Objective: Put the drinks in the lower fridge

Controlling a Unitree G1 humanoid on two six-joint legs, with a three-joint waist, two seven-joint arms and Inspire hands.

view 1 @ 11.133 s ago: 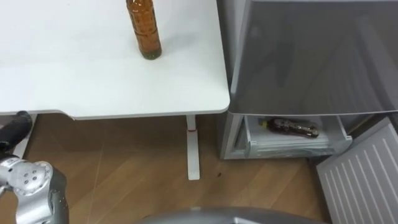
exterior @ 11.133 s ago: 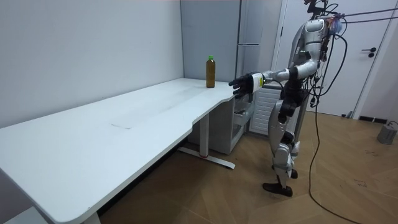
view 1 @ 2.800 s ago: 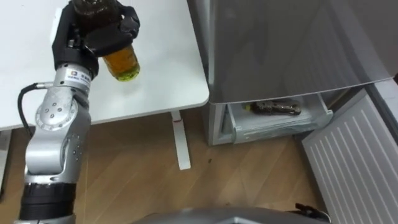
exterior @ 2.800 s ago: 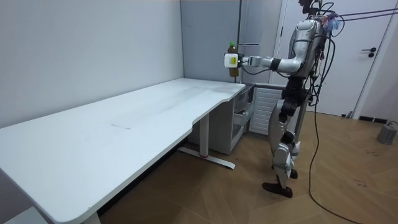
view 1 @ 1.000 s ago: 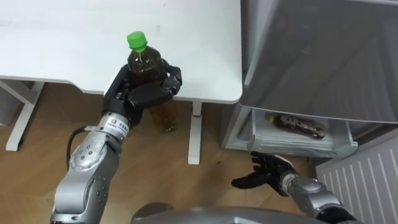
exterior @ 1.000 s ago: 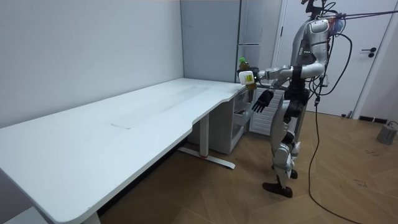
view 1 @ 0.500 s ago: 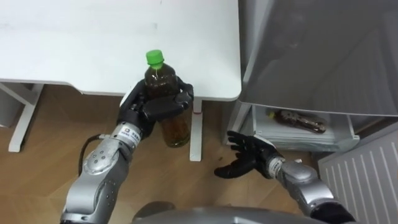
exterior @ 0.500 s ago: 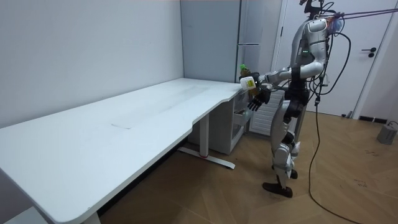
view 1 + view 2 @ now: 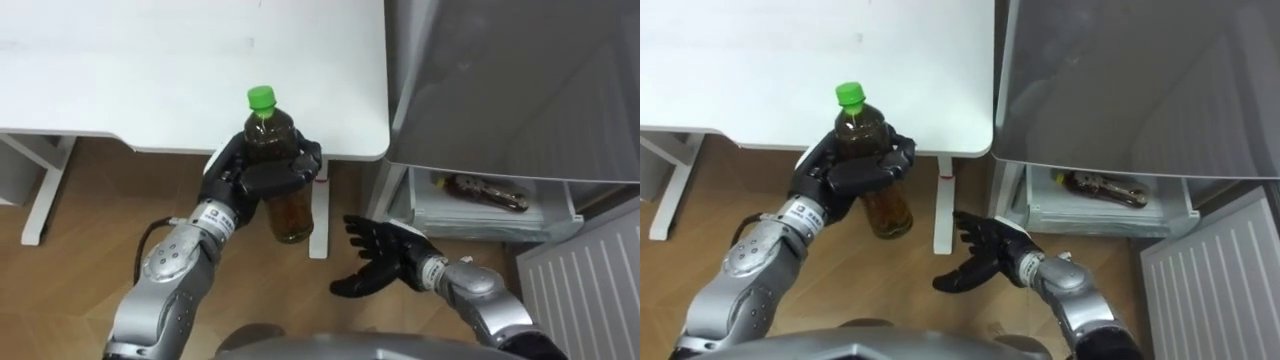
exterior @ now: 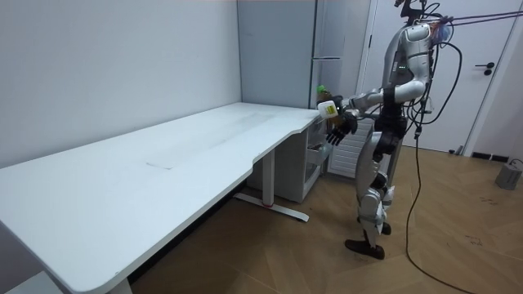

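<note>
The left robot hand [image 9: 255, 182] grips a green-capped tea bottle [image 9: 291, 212] upright, left of the open lower fridge drawer [image 9: 480, 226]; the right robot hand [image 9: 385, 262] hangs before that drawer, fingers spread, holding nothing; a second bottle [image 9: 485, 192] lies inside

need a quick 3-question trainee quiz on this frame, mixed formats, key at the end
1. Multiple choice: the left hand is shut on A) a green-capped bottle of brown drink, B) a mug, C) a cloth.
2. True or false: the right hand grips a bottle too.
3. Fill in: a second bottle lies in the lower ____ of the fridge.
Key: 1 A. 2 False; it is open and empty, lower than the left hand. 3 drawer.
</note>
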